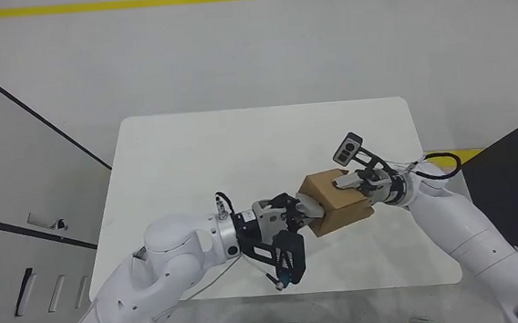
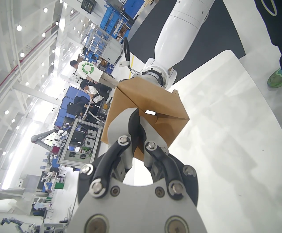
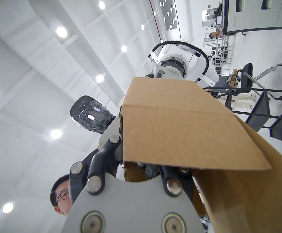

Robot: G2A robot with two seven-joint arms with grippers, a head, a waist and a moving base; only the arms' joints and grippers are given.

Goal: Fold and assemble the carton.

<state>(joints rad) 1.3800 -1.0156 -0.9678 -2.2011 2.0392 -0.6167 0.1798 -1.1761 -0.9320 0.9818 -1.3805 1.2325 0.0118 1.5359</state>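
Left gripper (image 2: 138,126) pinches an end flap of the carton (image 2: 152,97), which hangs well above the table (image 1: 195,157); the right gripper (image 1: 352,182) clamps its fingers on the opposite wall. The box looks squared up with this end folded, though a gap shows; the far end seems unclosed.

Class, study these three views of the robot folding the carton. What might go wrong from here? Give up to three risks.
1. The left pincer pinches only a thin edge of the carton, so it may slip or tear the cardboard.
2. The folded flaps show a small gap, so they might spring open.
3. The right pincer grips the opposite side; uneven pulling could twist the carton.
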